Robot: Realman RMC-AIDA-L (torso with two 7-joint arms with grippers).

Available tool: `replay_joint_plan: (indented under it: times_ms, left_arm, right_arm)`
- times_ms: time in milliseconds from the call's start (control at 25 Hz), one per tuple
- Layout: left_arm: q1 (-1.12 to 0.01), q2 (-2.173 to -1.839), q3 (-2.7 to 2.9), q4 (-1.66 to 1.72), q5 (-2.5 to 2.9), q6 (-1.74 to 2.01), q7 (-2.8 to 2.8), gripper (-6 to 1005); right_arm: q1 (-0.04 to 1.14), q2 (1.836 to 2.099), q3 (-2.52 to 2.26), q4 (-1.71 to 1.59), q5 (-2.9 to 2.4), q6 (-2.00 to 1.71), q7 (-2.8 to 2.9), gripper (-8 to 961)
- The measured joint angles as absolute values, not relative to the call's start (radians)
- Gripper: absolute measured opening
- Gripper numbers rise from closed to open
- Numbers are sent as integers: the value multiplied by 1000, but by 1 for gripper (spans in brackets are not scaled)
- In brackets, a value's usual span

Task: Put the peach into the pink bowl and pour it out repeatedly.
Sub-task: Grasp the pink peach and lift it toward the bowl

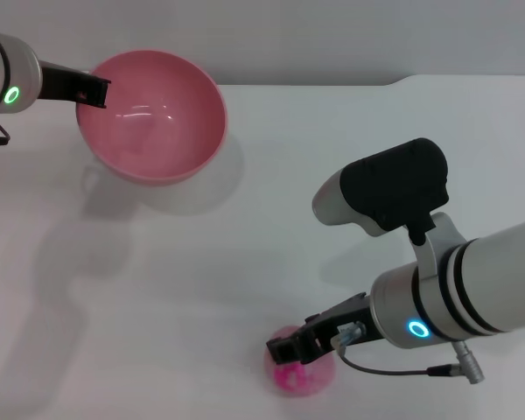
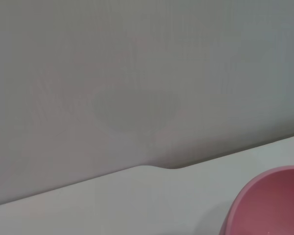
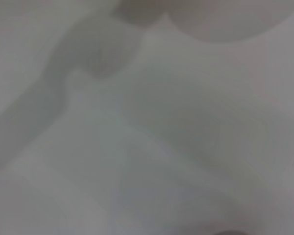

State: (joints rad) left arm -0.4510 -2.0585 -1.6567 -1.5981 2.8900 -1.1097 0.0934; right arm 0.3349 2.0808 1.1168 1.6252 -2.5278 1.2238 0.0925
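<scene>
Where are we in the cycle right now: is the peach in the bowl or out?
Out. The pink bowl looks empty, held at its rim by the left end effector. The peach lies on the table, with the right end effector down on it. Left: lift it and drop it into the bowl.

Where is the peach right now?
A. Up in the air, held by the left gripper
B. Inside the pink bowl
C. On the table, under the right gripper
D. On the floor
C: in the head view the peach sits on the white table right at the right gripper, far from the pink bowl, which is empty and held at its rim by the left gripper.
</scene>
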Motion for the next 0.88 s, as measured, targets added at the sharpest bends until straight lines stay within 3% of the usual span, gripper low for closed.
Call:
replay_joint_plan:
  times_ms: [240, 440, 880]
  left_arm:
    - [-449, -2059, -1657, -1600, 2890, -1110, 95, 45]
    - [-443, -2059, -1657, -1607, 2890, -1110, 95, 45]
    - [-445, -2059, -1654, -1608, 2890, -1109, 96, 44]
  right_arm:
    - [336, 2079, 1107, 1624, -2523, 1222, 67, 592]
    - [341, 2076, 1105, 1619, -2523, 1225, 50, 453]
    - [342, 2076, 1107, 1620, -2522, 1229, 26, 392]
